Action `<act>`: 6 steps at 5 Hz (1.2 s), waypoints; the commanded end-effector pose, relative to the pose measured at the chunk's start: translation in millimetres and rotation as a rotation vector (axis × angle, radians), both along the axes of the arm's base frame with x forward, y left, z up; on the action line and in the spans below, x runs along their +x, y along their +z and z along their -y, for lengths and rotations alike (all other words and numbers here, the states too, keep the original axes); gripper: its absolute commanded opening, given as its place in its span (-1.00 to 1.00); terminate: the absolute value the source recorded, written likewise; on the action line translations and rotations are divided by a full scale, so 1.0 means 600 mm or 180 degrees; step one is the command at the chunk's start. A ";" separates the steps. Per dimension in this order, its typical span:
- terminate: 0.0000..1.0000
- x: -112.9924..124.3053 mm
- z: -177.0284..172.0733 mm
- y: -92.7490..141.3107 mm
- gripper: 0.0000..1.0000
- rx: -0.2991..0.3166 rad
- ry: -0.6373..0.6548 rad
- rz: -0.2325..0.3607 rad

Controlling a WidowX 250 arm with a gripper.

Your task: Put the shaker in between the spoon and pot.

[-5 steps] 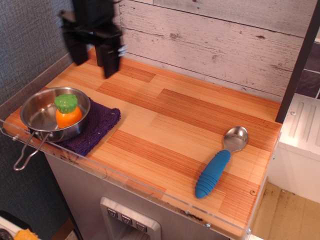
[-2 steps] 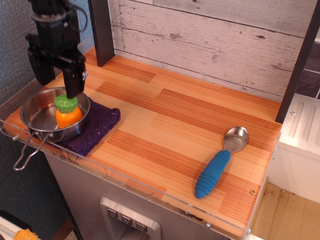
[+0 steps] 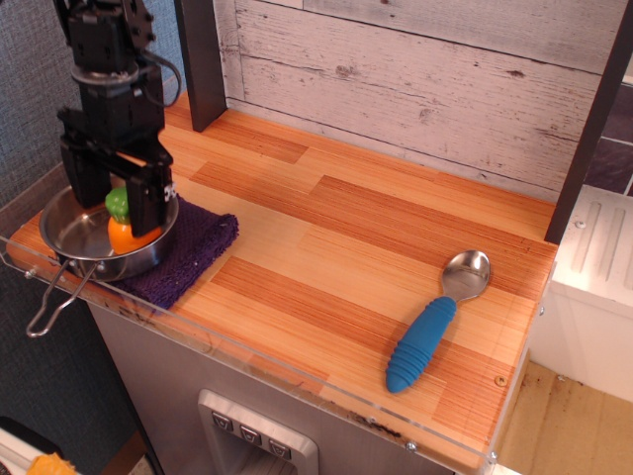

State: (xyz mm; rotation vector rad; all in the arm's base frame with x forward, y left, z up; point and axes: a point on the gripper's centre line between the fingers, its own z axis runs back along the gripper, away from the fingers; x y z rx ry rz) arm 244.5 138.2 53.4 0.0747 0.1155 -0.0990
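Lowered gripper point(image 3: 116, 203) now straddles shaker point(image 3: 123, 226) inside pot point(image 3: 69, 233) | jaws spread, not yet pinching | spoon point(image 3: 435, 319) far right | shaker likely light, smooth plastic; pinch the orange body under the cap.

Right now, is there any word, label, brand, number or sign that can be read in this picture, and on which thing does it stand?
None can be read.
The shaker, pot, spoon and purple cloth carry no print.
The gripper shows no legible marking.
The grey button panel below the counter edge has small buttons; any signs on them are too small to read.
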 end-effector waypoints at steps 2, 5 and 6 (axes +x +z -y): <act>-1.00 0.004 -0.015 0.029 -1.00 0.0113 0.0014 0.0128; -1.00 -0.020 0.118 0.138 -1.00 -0.0268 -0.0470 0.0518; -1.00 -0.042 0.172 0.096 -1.00 -0.0268 -0.0765 0.0408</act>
